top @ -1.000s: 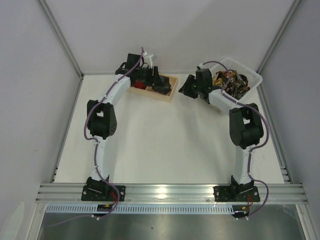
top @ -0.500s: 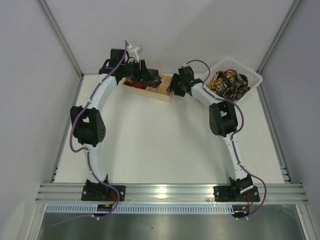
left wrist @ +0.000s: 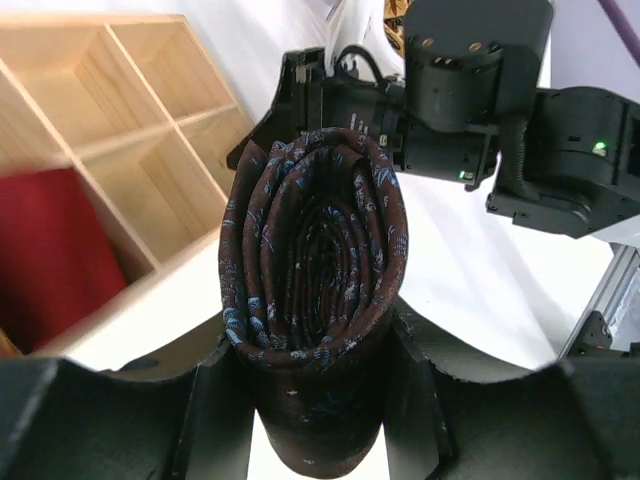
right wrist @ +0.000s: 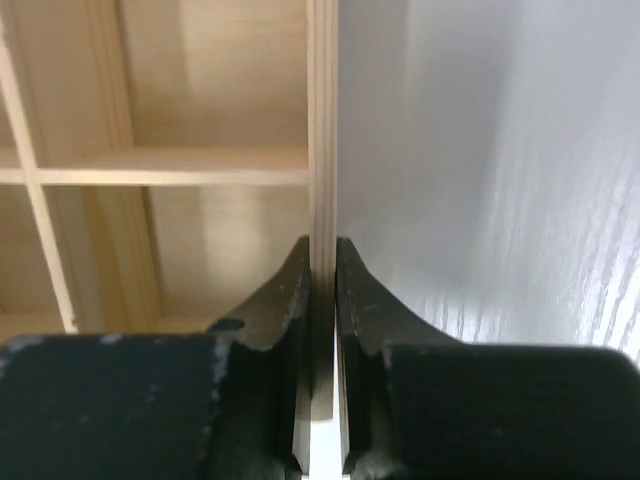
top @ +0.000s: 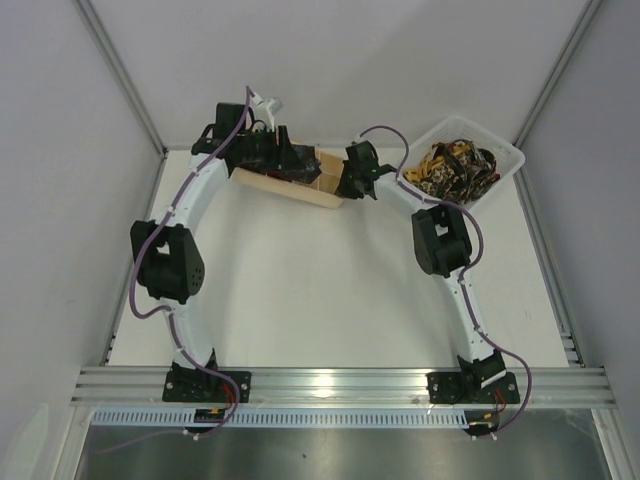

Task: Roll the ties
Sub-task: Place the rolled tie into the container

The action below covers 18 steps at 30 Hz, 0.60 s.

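1. My left arm (top: 165,265) bows out to the left and reaches to the far side of the surface (top: 320,280). My right arm (top: 442,240) bends at the elbow and reaches far-left. Both wrists are at the tray (right wrist: 322,120).
2. My left gripper (left wrist: 315,400) is half open, clamped on a coiled brown tie (left wrist: 315,260) with pale blue figures. The coil stands between my fingers, its spiral end toward the wrist camera.
3. Left of that gripper, a red tie (left wrist: 50,250) lies in a tray compartment.
4. My right gripper (right wrist: 322,290) is nearly closed, pinching the tray's thin end wall. One finger is inside a compartment and the other is outside, over the surface.
5. To its right, a basket (top: 505,158) holds a heap of patterned ties (top: 455,165).
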### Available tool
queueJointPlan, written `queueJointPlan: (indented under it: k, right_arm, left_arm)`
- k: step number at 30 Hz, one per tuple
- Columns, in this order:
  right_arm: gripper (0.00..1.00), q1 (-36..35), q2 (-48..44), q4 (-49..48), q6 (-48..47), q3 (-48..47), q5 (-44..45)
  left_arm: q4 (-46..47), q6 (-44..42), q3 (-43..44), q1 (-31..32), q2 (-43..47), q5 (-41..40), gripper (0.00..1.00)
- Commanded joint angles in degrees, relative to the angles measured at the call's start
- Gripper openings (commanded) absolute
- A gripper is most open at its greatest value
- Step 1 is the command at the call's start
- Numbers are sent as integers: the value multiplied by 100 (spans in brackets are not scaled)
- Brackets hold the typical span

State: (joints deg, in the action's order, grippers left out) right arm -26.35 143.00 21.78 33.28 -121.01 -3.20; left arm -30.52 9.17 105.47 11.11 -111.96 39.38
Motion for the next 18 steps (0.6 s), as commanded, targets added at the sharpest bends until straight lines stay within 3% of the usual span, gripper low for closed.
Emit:
queueJointPlan:
  k: [1,7,18]
  right_arm:
    - [6,-116,-430,274,-216,637,-190]
    - [8,-222,-1318,-34,-199,1852,4]
    - [11,-766,-1863,863,-235,2396,1128]
  left_arm:
    - [-155,-169,-201,-4,534,141,8]
    - [-86,-284,-1000,-4,956,88,8]
    - [214,-90,-1863,49,1581,246,8]
